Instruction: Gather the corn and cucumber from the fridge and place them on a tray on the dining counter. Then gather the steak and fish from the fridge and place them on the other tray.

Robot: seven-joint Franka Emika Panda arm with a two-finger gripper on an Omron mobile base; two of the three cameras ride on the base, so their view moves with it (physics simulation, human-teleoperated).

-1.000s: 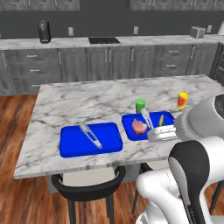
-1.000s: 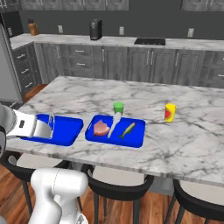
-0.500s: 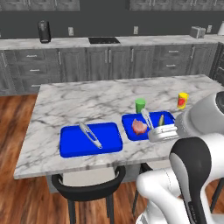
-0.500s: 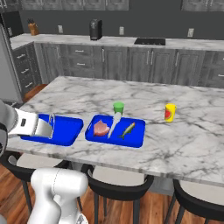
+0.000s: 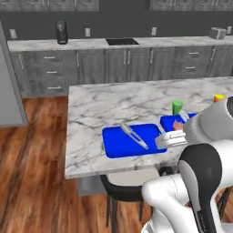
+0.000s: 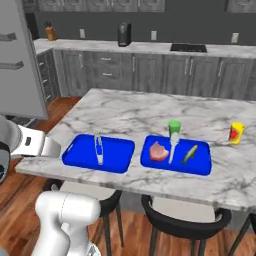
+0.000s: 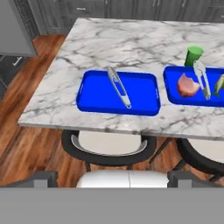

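1. Gripper, jaws spread wide and empty, hangs off the dining counter near edge.
2. Blue tray with tongs lies ahead.
3. Further right, second tray holds steak and fish.

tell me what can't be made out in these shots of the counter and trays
- Right tray, left base view: mostly hidden behind the robot's arm; the steak peeks out.
- Fish, hand view: cut off by the right edge.
- Pincer, hand view: its tips stand far apart at the bottom edge, open, with nothing between them.
- Yellow container, right base view: too small to read its label.
- Fridge, right base view: cut off at the left edge.
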